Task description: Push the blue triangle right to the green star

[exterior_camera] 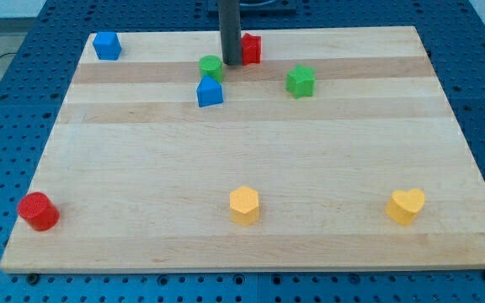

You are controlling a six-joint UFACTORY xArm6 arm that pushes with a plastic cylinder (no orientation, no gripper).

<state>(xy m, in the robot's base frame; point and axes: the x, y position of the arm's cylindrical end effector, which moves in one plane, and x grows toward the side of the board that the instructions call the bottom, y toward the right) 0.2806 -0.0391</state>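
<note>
The blue triangle sits on the wooden board near the view's top, left of centre. The green star lies to its right, apart from it. My tip is the lower end of the dark rod; it stands just above and to the right of the blue triangle, between a green round block on its left and a red block on its right. The tip is close to the green round block and does not touch the blue triangle.
A blue block sits at the top left corner. A red cylinder is at the bottom left. A yellow hexagon and a yellow heart lie along the bottom. The board rests on a blue perforated table.
</note>
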